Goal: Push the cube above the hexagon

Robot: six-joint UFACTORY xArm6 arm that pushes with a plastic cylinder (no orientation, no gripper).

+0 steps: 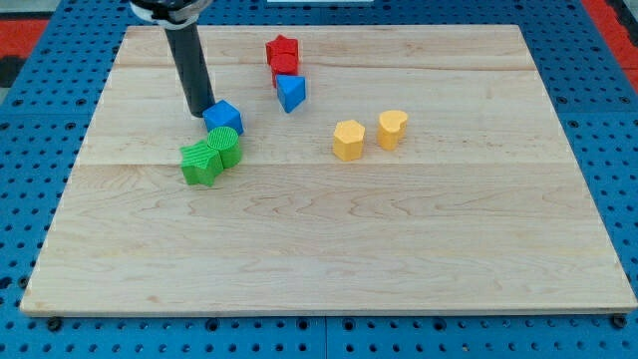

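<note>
On the view's left half of the wooden board (329, 259), a green block (202, 163), star-like in outline, sits lowest of a small cluster, with a second green block (227, 146), rounder in shape, touching its right side. Just above these two sits the blue cube (223, 117), resting against the top of the rounder green piece. My tip (200, 111) stands at the cube's left edge, touching it or very nearly so; the dark rod rises from there toward the view's top. There is no hand or jaw to speak of here, only this bare rod, so nothing is opened, closed or clamped.

Farther right and nearer the view's top, a red block (283, 55) of uneven outline stands with a blue block (291, 92), roughly triangular, touching its lower edge. Both lie above and to the right of the cube, near the line between the cube and the space over the yellow pieces.

Right of centre sits the yellow hexagon (349, 140), and just beside it on the right, slightly higher, a yellow heart-shaped block (392, 129); a narrow gap separates them. The cube lies well apart from the hexagon, to its left and only a little higher in the view.

The board rests on a blue perforated table (40, 150).
</note>
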